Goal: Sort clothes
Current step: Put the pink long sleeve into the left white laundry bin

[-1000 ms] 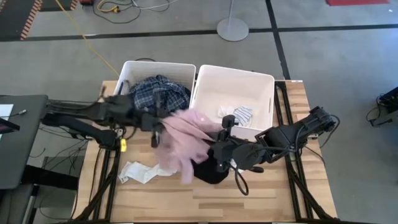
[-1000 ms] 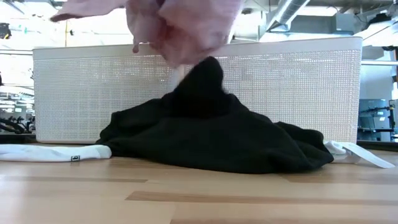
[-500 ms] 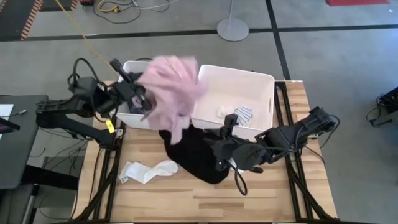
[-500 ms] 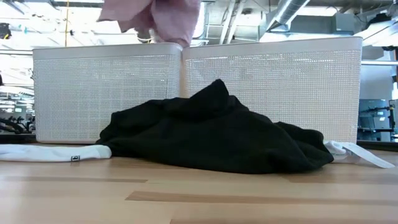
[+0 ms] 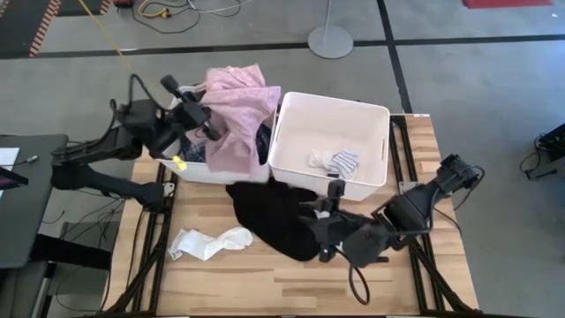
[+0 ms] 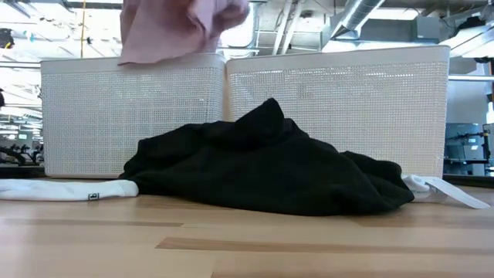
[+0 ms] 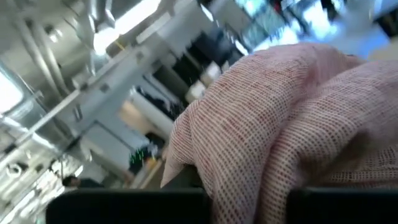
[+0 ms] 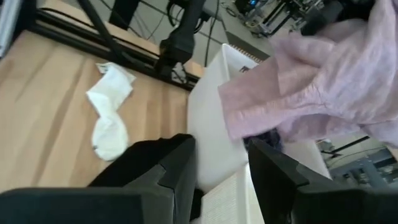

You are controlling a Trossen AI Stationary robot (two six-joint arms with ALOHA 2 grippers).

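Note:
My left gripper is shut on the dusty-pink garment, raised over the left white bin. In the low view the pink garment hangs about level with the bin's rim. Dark plaid cloth shows inside that bin. The black garment lies heaped on the table in front of both bins. My right gripper is open and empty over the black garment's right edge; in its wrist view the black cloth lies beside its fingers. A white sock lies flat at the near left. My left gripper pinches a bunched part of the pink garment between its two fingers; the cloth hides the place of contact. How many layers it has cannot be told. The garment is lifted clear of the table and hangs slack below and beside the gripper, over the left bin.
The right white bin holds small white and striped socks. A white strip of cloth lies on the table at the black garment's right end. Bare wood lies along the near edge.
My left gripper has risen and gone toward the far left, from over the black garment to above the left bin. The pink garment has come off the black one, lifted clear, and now hangs over the bin. My right gripper has drawn back a little toward the near edge.

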